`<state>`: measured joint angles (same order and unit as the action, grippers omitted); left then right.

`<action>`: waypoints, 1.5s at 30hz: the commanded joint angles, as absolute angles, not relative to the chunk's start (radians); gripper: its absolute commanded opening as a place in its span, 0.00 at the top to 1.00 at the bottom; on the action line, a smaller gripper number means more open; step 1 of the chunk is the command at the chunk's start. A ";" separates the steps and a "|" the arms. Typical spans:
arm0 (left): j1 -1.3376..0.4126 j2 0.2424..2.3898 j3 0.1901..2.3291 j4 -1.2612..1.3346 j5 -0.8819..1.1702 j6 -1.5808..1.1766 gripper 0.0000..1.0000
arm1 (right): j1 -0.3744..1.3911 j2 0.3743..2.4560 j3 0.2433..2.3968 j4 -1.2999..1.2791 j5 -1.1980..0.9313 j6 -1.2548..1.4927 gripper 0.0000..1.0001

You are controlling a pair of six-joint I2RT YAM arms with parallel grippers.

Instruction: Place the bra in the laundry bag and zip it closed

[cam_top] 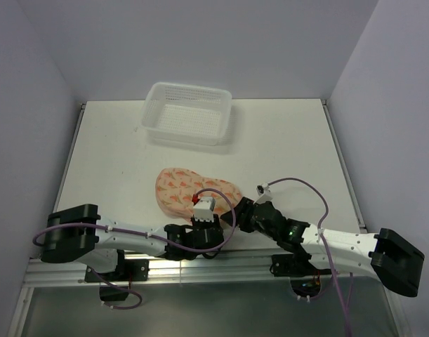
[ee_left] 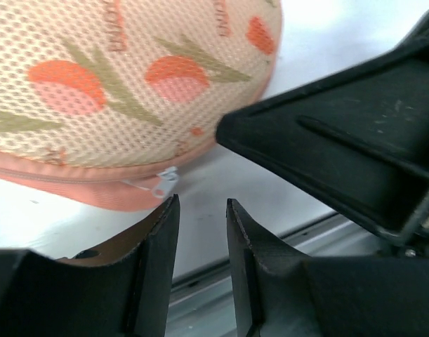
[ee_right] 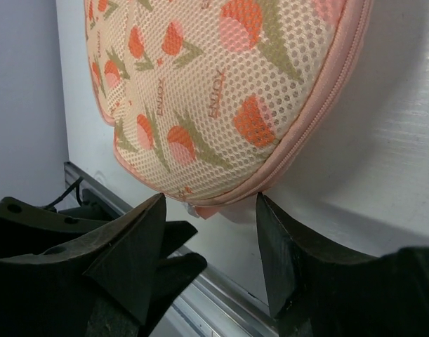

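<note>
At the table's (cam_top: 284,140) near edge the left gripper (ee_left: 201,205) stands part open and empty, with the zipper pull (ee_left: 163,184) just beyond its fingertips. The right gripper (ee_right: 208,203) gapes wider, holding nothing, close against the rim of the laundry bag (cam_top: 180,184). The bag lies flat just past both; the bra is out of sight, perhaps inside. The small, flat pull could slip the jaws, which might pinch mesh or shove the light bag toward the far basket (cam_top: 188,137).
</note>
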<state>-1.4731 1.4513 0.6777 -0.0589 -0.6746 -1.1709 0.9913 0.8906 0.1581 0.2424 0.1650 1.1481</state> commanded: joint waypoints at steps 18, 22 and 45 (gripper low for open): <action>-1.486 1.549 0.792 -0.247 -0.861 -1.170 0.66 | 0.980 0.931 0.147 0.324 0.143 1.141 0.45; -1.485 1.548 0.799 -0.232 -0.867 -1.152 0.67 | 0.980 0.928 0.140 0.324 0.147 1.143 0.46; -1.485 1.506 0.775 -0.215 -0.862 -1.134 1.00 | 0.974 0.963 0.169 0.324 0.213 1.117 0.85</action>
